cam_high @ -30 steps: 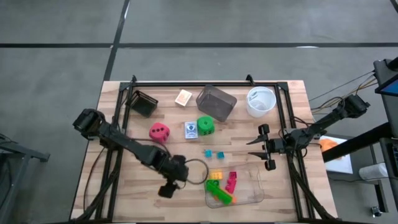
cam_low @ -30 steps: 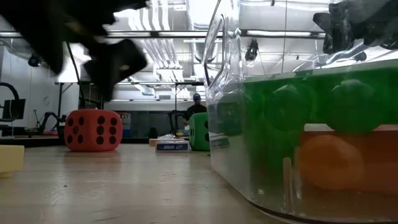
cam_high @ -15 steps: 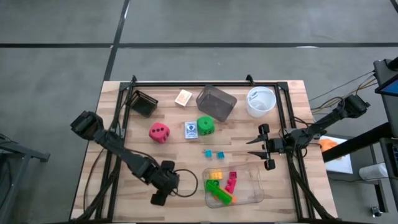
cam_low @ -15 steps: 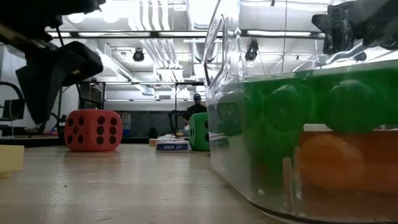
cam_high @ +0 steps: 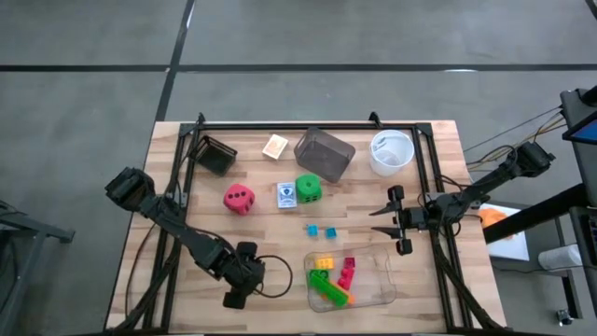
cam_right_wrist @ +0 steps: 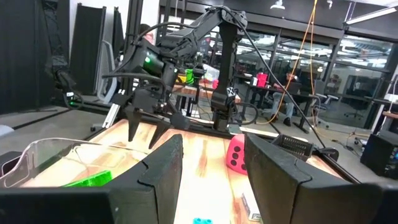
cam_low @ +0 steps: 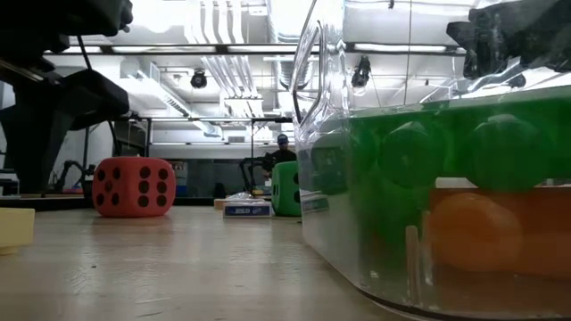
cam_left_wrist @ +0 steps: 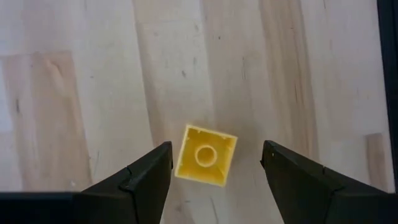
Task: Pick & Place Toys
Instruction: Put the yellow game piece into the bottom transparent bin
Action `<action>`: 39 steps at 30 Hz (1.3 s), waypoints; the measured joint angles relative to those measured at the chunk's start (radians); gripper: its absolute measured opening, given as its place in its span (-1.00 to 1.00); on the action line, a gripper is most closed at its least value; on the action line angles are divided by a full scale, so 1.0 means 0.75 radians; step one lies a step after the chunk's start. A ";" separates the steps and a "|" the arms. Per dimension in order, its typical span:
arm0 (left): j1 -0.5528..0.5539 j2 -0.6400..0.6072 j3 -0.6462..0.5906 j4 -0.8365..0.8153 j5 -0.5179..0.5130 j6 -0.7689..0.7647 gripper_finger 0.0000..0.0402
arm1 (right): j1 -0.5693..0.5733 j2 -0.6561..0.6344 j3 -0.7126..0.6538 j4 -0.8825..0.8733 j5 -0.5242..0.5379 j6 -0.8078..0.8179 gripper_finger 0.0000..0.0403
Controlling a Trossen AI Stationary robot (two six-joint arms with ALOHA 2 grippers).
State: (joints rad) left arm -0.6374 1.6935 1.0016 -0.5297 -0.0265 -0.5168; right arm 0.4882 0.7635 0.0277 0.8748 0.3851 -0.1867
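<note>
My left gripper [cam_high: 233,297] is open and points down at the table's near left, left of the clear tray [cam_high: 373,297]. A small yellow brick [cam_left_wrist: 205,155] lies flat on the wood below it, between the two fingers and untouched; it also shows in the low view [cam_low: 13,227]. The tray holds green, yellow, pink and orange bricks [cam_high: 331,280]. Two teal bricks [cam_high: 321,231], the pink-red die [cam_high: 239,198], the green die [cam_high: 309,189], the card pack [cam_high: 286,195] and the tan block [cam_high: 275,147] rest on the table. My right gripper [cam_high: 399,221] waits open and empty at the right.
A dark see-through container [cam_high: 324,154], a black box [cam_high: 215,155] and the white round bowl [cam_high: 392,152] stand along the far side. A black frame rail [cam_high: 308,125] runs across the far edge. Bare wood lies around the left gripper.
My left gripper has gone from beside the tray toward the table's left and near edge, and a little lower, and now stands over the yellow brick. My right gripper has kept still.
</note>
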 joint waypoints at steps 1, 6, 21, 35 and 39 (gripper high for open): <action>-0.005 0.003 -0.001 0.006 0.000 -0.007 0.27 | 0.000 0.000 0.000 -0.001 0.002 0.000 -0.17; -0.012 0.030 -0.002 0.017 -0.033 -0.022 0.43 | 0.000 0.002 0.000 -0.001 0.010 0.000 -0.17; -0.012 0.120 -0.012 0.016 -0.046 -0.011 0.47 | 0.000 0.006 0.000 -0.001 0.025 0.000 -0.17; -0.011 0.118 -0.035 0.028 -0.057 0.036 -0.34 | 0.000 0.007 0.000 -0.001 0.025 0.000 -0.17; -0.004 0.118 -0.035 0.064 -0.073 0.060 -0.34 | 0.000 0.006 0.000 -0.001 0.025 0.000 -0.17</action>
State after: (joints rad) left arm -0.6400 1.7821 0.9756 -0.4815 -0.0815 -0.4717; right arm 0.4881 0.7681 0.0277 0.8738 0.4042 -0.1867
